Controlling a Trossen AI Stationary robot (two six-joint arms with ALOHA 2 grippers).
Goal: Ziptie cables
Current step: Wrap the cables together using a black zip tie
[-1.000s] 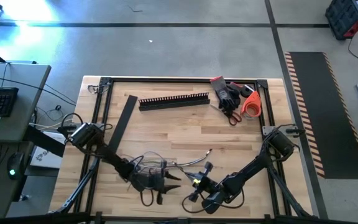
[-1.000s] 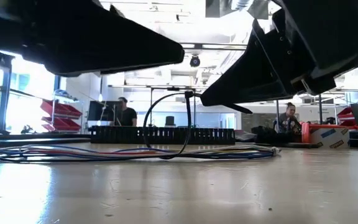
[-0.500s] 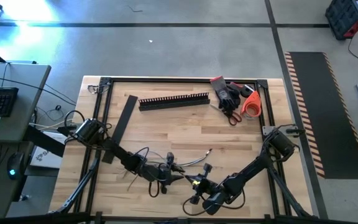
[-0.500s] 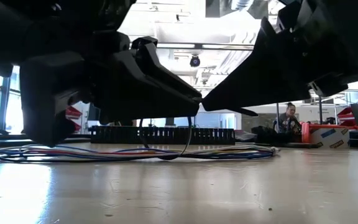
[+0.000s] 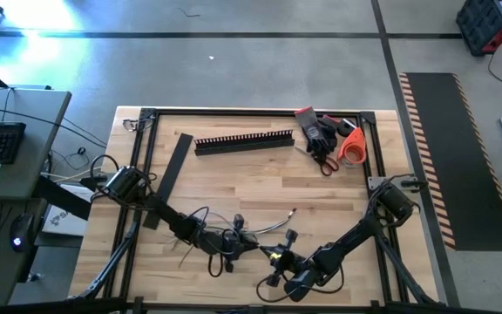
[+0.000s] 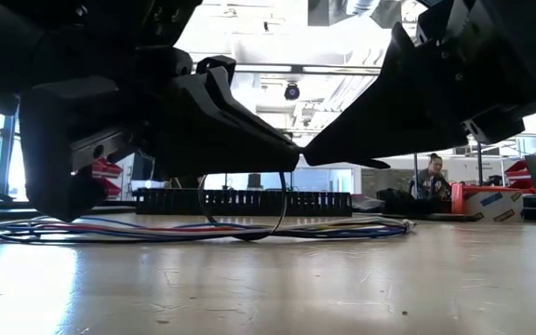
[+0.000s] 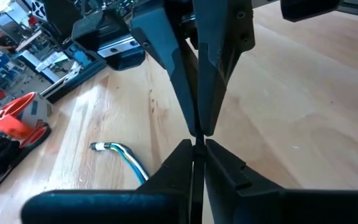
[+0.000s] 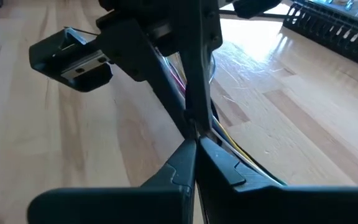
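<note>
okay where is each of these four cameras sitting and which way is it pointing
High: overhead, straight down on the table; both arms show.
Low: table height, level across the cables into the room; both grippers overhead.
Left wrist: on the left arm, past its shut fingers at the right gripper.
Right wrist: mirrored, facing the left gripper.
Shared: both wrist views show tips meeting.

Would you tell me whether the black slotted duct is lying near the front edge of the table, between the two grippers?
No, in the high view the slotted duct lies toward the table's far edge, well away from both grippers.
</note>
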